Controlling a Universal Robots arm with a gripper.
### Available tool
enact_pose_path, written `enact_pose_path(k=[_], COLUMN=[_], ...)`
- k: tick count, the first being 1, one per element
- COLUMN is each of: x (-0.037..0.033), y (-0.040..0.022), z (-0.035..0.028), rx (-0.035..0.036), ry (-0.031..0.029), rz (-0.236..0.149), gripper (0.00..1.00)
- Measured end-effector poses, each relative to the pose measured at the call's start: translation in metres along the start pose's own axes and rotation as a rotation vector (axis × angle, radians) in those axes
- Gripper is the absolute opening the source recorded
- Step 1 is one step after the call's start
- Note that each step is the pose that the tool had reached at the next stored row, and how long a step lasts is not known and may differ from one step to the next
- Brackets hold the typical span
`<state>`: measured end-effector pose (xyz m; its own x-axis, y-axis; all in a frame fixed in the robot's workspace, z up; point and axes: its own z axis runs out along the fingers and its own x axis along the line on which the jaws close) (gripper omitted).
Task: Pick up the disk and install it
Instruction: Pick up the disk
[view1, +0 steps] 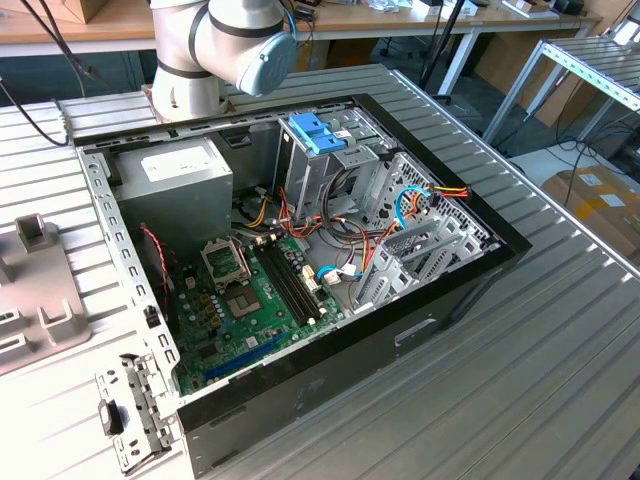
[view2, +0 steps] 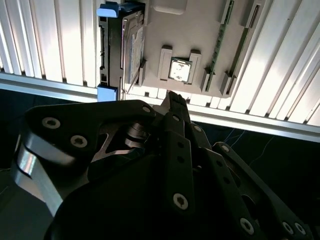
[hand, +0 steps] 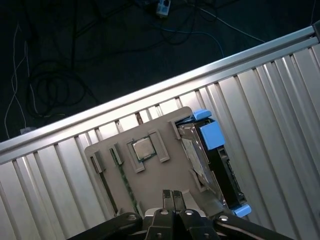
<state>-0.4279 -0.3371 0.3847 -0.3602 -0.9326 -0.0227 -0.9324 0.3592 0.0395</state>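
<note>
Pincer (hand: 172, 195) is pressed together with nothing in it, hanging over one edge of the pale grey slotted plastic holder plate (hand: 160, 175) that sits on the ribbed aluminium table (hand: 280, 100). The disk (hand: 222, 167), a flat dark hard drive framed in a bright blue plastic carrier, stands on edge in a slot at one end of that plate. It's off to the side of the fingertips and untouched. The same plate also has a small square silver processor chip (hand: 144, 148) in a pocket.

My worry: the tips aren't lined up with the drive, so dropping straight down could hit the plate or the slot posts. Grabbing it by the thin edge or the blue tab (hand: 210, 134) might also let it twist or slip out.
</note>
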Motion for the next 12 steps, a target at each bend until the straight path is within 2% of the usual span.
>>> enact_pose_path(k=[12], x=[-0.0006], y=[0.0002], z=[0.0000], rx=[-0.0009], ry=[0.0016], rz=[-0.039], gripper=[0.11])
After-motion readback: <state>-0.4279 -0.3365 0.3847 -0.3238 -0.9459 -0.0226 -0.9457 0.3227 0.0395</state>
